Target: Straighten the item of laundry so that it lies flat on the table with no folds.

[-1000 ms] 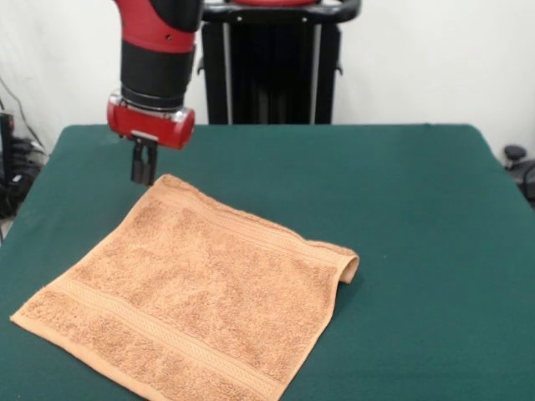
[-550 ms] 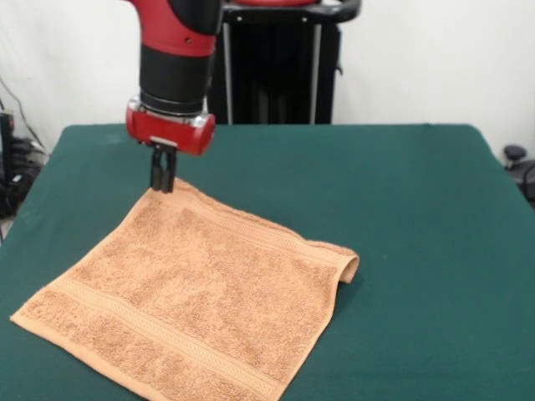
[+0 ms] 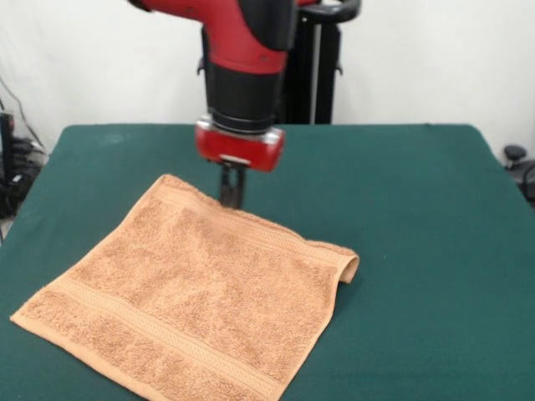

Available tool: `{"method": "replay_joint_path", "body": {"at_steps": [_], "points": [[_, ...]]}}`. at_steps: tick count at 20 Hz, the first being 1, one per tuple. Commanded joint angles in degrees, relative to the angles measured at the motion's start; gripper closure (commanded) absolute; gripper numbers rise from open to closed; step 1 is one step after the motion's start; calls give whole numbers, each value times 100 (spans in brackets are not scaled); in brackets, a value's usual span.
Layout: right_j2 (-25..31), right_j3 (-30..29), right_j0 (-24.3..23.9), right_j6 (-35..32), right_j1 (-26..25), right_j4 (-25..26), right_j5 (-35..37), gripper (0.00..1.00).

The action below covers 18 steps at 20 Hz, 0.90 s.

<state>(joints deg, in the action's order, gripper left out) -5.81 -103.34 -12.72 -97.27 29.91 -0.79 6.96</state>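
Towel (image 3: 192, 292) placement was recorded on the left half of the table (image 3: 418, 209), with the cloth turned so that its corners pointed far, near, left and right. Most of the orange-tan fabric was laid flat. Woven band stripes were observed along the far-right edge and along the near-left edge. At the right corner the fabric was found curled up and folded over on itself, forming a small raised roll. The near edge of the cloth was cut off by the lower border of the front view.

The gripper (image 3: 231, 194) was positioned at the far-right edge of the towel, roughly midway between the far corner and the folded right corner, and was pointed straight down beneath the red wrist housing. Its dark tips were seen close together at the cloth edge; whether any fabric was pinched between them could not be determined, nor could the opening be judged.
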Motion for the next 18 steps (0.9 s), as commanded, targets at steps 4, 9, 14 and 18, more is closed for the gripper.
{"method": "replay_joint_path", "body": {"at_steps": [4,9,14,18], "points": [[454,-180,822,-1904,-648,-997,-336,100],[350,-44,1178,-1877,-884,-1343,-576,100],[407,-32,1238,-1806,-1000,-1578,-757,100],[335,289,1400,-1744,-1267,-1910,-766,100]]}}
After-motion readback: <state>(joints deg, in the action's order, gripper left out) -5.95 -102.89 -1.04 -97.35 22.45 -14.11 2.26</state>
